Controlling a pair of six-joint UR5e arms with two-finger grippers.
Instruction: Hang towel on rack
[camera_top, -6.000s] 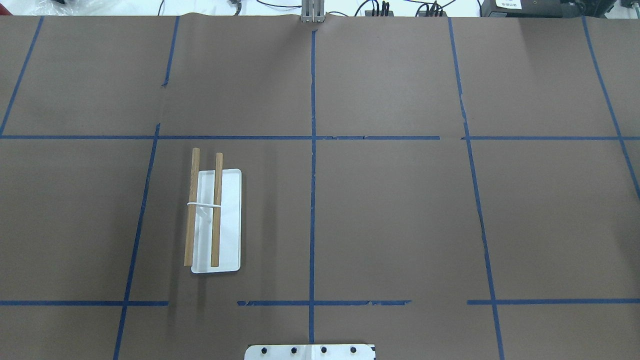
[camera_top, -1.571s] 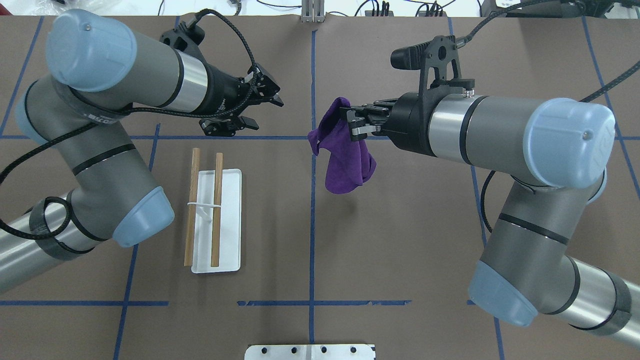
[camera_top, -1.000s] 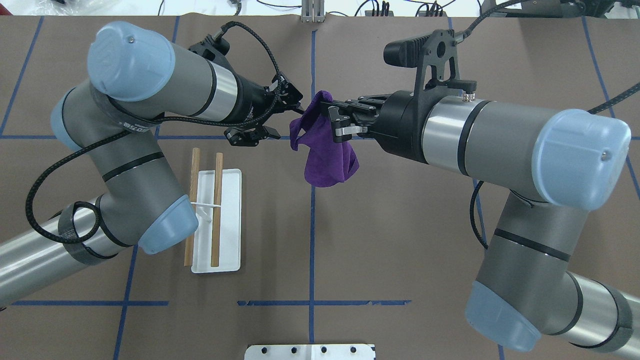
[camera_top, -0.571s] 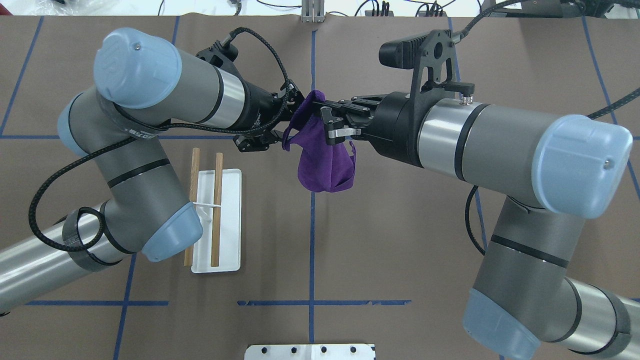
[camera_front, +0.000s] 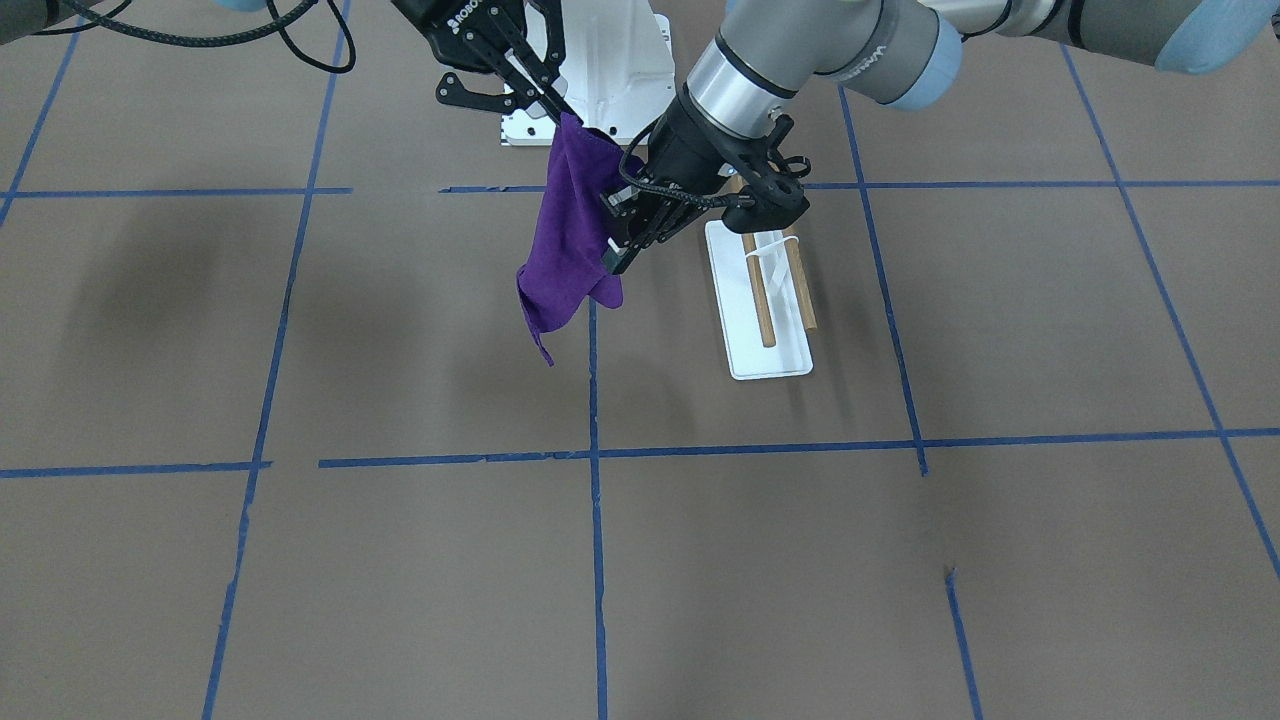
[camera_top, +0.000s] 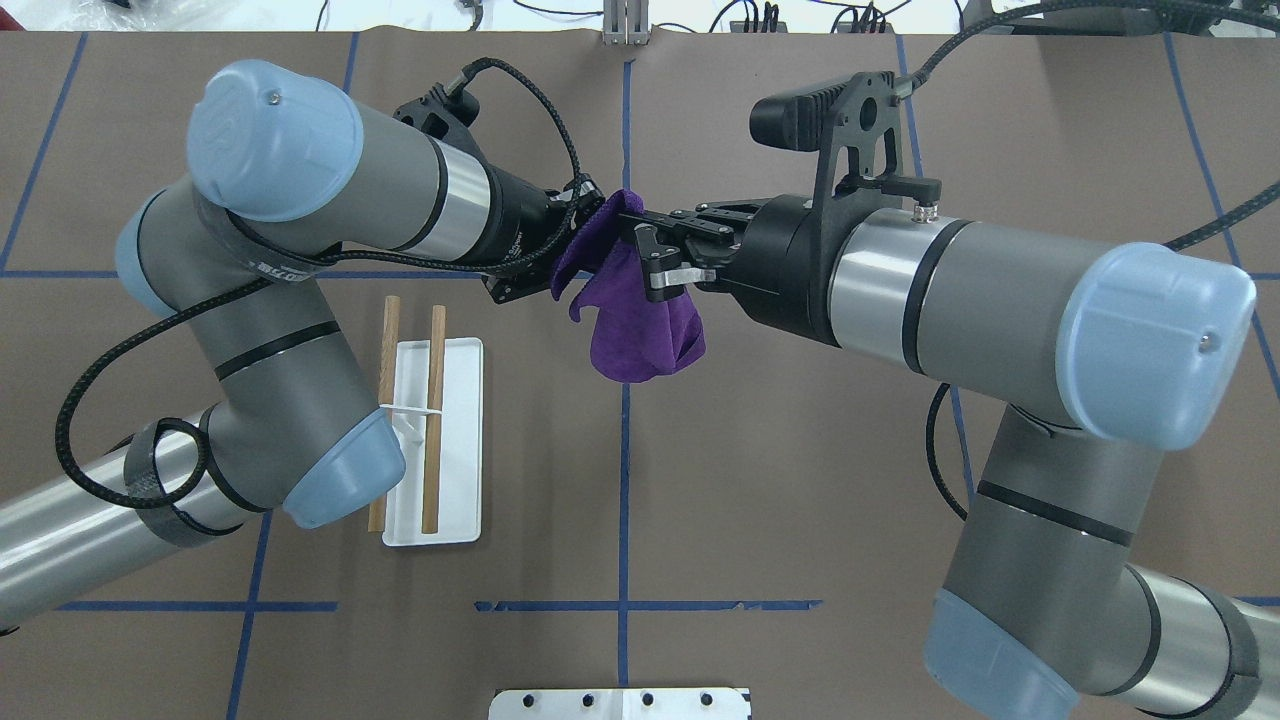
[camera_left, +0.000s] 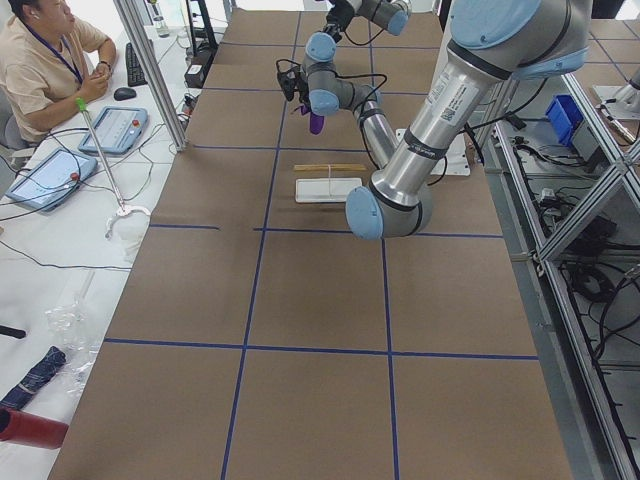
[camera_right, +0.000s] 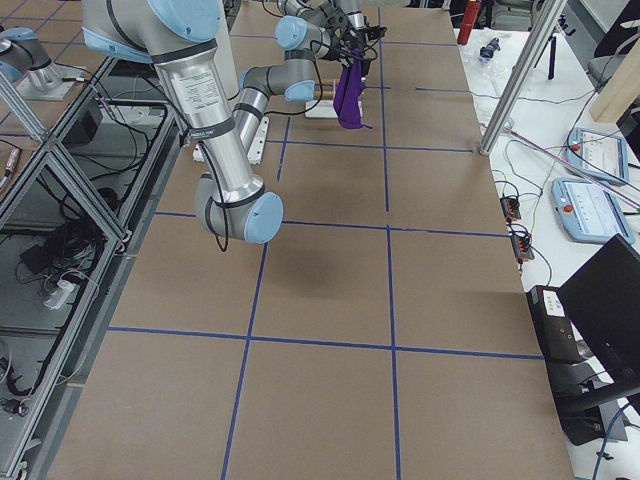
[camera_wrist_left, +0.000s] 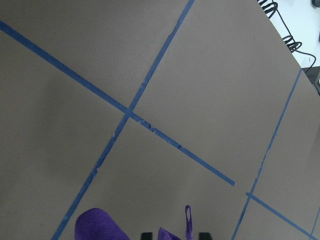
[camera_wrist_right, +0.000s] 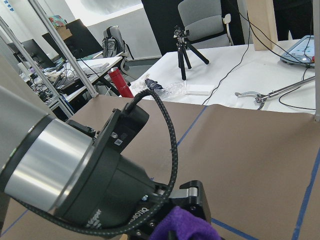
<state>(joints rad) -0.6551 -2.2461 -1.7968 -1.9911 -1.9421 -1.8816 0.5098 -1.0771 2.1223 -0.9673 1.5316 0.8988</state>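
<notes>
One purple towel (camera_top: 640, 335) hangs in air over table (camera_top: 800, 480) middle. Right gripper (camera_top: 628, 218) pinches its top. Left gripper (camera_front: 618, 240) fingers either side of towel edge; can't tell if squeezing. Rack (camera_top: 462, 450) on table, left side, bare. Hanging not started.

The towel (camera_top: 640, 330) pinched in the right tool (camera_top: 628, 225) is soft purple cloth with a matt, slightly fuzzy nap. That tool and the left tool (camera_front: 612, 235) facing it are matt black, seemingly plastic and metal. Behind them the right arm (camera_top: 1000, 290) and left arm (camera_top: 390, 190) show shiny brushed metal, smooth grey casing and glossy pale-blue plastic caps (camera_top: 1150, 340). Near the left tool, the rack (camera_top: 460, 440) has a smooth white tray (camera_top: 462, 500) of a material I cannot tell, a thin white wire (camera_top: 405, 408) and bare light wooden dowels (camera_top: 432, 470). It stands on a table (camera_top: 800, 480) covered in matt brown paper with blue tape (camera_top: 624, 500).
</notes>
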